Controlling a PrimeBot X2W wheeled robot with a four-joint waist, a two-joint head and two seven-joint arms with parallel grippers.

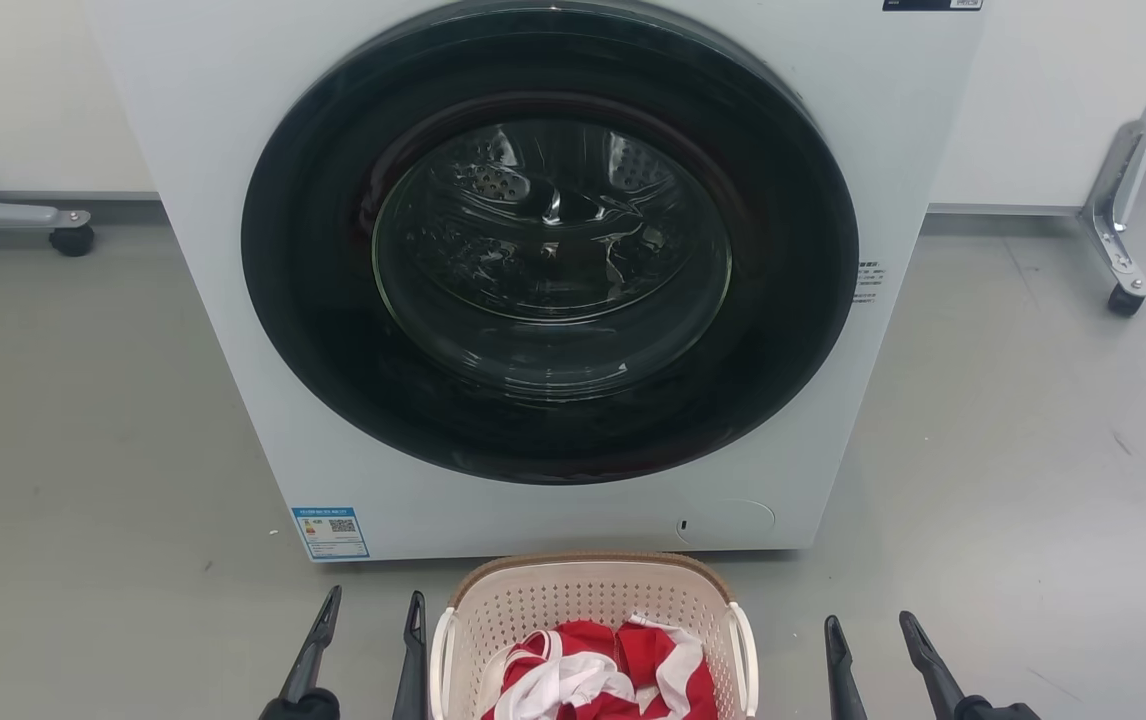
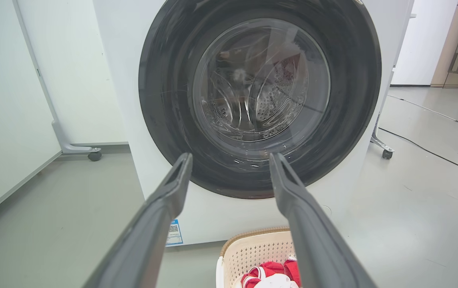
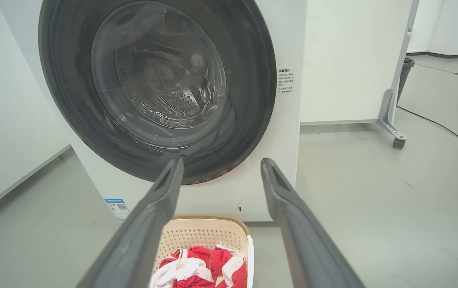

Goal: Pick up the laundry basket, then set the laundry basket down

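Bright, even light; faint shadows on the floor [image 1: 83,420]. Small glints sit on the washer door glass [image 1: 553,250]. Wrist views bow straight edges, and the left gripper [image 2: 231,157] looks soft.

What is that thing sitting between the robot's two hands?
In the head view, the laundry basket, holding red and white cloth, stands on the floor between the left hand and the right hand.

Between the left gripper [image 1: 375,595] and right gripper [image 1: 868,618], the laundry basket [image 1: 533,610] is perforated cream plastic with a woven-look rim, holding cloth [image 1: 593,680]. Beyond their matt fingers [image 1: 313,640], the washing machine [image 1: 223,300] is smooth, its door [image 1: 553,250] glossy glass.
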